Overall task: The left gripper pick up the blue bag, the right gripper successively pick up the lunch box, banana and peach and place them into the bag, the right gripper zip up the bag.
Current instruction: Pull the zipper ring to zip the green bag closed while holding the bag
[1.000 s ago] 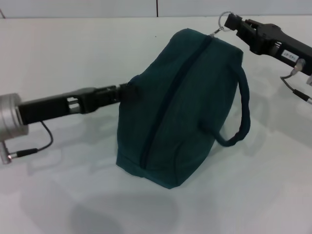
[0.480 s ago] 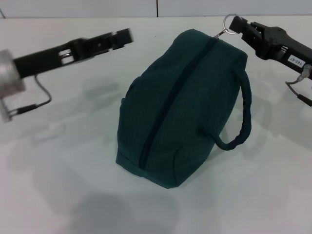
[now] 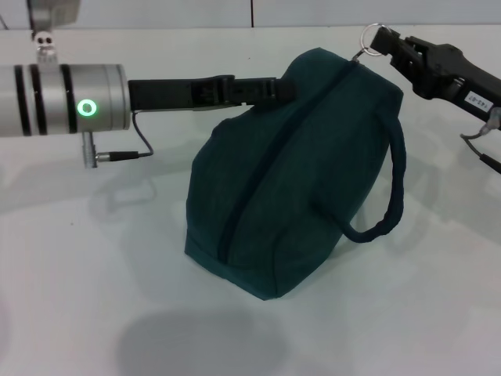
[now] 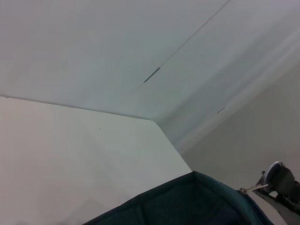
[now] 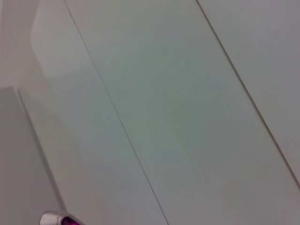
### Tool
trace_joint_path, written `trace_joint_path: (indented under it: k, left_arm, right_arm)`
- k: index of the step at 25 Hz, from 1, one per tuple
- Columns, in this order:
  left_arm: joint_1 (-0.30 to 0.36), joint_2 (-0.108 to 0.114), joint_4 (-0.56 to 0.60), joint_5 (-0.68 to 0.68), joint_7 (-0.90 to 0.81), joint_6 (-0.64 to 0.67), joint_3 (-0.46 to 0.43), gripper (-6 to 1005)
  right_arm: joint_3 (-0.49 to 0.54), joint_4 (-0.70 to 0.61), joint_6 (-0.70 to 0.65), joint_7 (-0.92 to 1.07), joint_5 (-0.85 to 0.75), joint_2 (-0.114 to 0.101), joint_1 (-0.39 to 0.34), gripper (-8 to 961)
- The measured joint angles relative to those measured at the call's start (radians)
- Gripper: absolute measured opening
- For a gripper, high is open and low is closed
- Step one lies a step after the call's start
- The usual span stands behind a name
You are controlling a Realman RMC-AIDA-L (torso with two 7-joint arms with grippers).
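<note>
The blue bag [image 3: 297, 168] is seen in the middle of the table [image 3: 94, 274], zipped shut along its top. Its ring pull [image 3: 373, 35] at the far right is pinched by the right gripper [image 3: 389, 45]. The left gripper [image 3: 274, 88] is laid against the bag's far left top, fingers open as far as can be told; closing them is likely needed next.

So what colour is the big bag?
Dark teal-blue; the blue bag shows best in the head view.
</note>
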Motion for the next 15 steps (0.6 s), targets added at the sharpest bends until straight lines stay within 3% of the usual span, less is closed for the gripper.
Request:
trace_joint_path:
  k: [10, 15]
  left_arm:
    - [-0.011, -0.008, 0.004, -0.003, -0.031, -0.010, 0.007, 841]
    - [-0.007, -0.011, 0.005, -0.019, -0.010, -0.003, 0.007, 709]
  right_arm:
    - [-0.003, 0.001, -0.014, -0.001, 0.015, 0.000, -0.017, 79]
    - [-0.003, 0.003, -0.027, -0.002, 0.015, 0.000, -0.020, 83]
